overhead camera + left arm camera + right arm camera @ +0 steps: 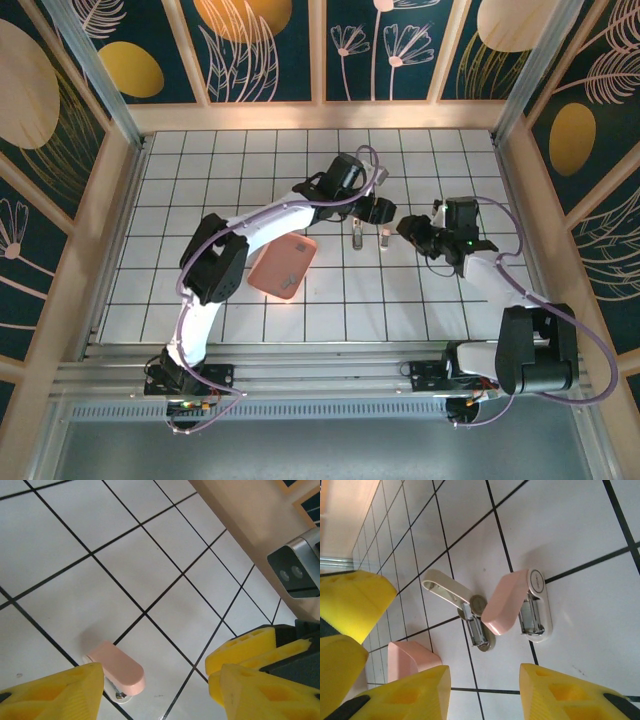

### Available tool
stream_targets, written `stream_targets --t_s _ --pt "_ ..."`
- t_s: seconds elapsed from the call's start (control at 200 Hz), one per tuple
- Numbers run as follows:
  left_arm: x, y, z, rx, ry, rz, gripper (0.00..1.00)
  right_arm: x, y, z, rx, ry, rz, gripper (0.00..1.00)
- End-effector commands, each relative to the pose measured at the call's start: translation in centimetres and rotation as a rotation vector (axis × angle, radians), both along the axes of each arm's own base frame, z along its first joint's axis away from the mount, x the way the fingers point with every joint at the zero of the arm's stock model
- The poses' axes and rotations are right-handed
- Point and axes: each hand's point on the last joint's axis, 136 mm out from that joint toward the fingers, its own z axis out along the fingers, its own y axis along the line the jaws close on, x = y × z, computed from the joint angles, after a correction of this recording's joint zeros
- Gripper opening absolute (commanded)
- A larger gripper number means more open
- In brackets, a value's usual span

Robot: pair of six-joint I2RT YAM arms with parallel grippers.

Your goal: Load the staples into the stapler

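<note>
Two small staplers stand side by side on the tiled table, both hinged open. One has a pink lid (507, 602) (384, 238) on a white base. The other has a cream lid (445, 587) (357, 236) on a metal base. Each shows a bare metal channel; I cannot make out the staples. My left gripper (378, 210) (160, 695) hovers open just behind the pink stapler (120, 667), empty. To their right, my right gripper (412, 228) (485, 695) is also open and empty, facing both staplers.
A pink rectangular tray (284, 266) (405, 660) lies left of the staplers, under the left forearm. The left gripper's yellow fingers (350, 605) appear in the right wrist view. The two grippers are close together. Wooden walls enclose the table.
</note>
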Motion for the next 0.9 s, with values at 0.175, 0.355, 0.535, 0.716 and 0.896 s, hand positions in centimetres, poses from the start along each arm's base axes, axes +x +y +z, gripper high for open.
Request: stream_targets --t_s 0.175,0.355,0.535,0.716,0.896 --pt "0.4 2.4 3.4 -0.053 -0.065 0.093 0.65 0.5 -0.1 1.7 -0.037 -0.008 0.025 0.43" --pt "0.7 4.0 3.5 -0.057 -0.075 0.118 0.65 1.4 0.1 1.9 -0.035 0.007 0.031 0.43" --pt "0.7 5.9 2.9 -0.051 -0.068 0.15 0.66 1.9 0.4 0.7 -0.048 0.063 0.055 0.45" --pt "0.5 7.0 2.1 -0.046 -0.053 0.168 0.66 2.5 0.6 -0.7 -0.066 0.109 0.067 0.45" --pt "0.7 7.4 2.0 -0.044 -0.052 0.172 0.66 3.3 0.9 -2.1 -0.071 0.138 0.08 0.45"
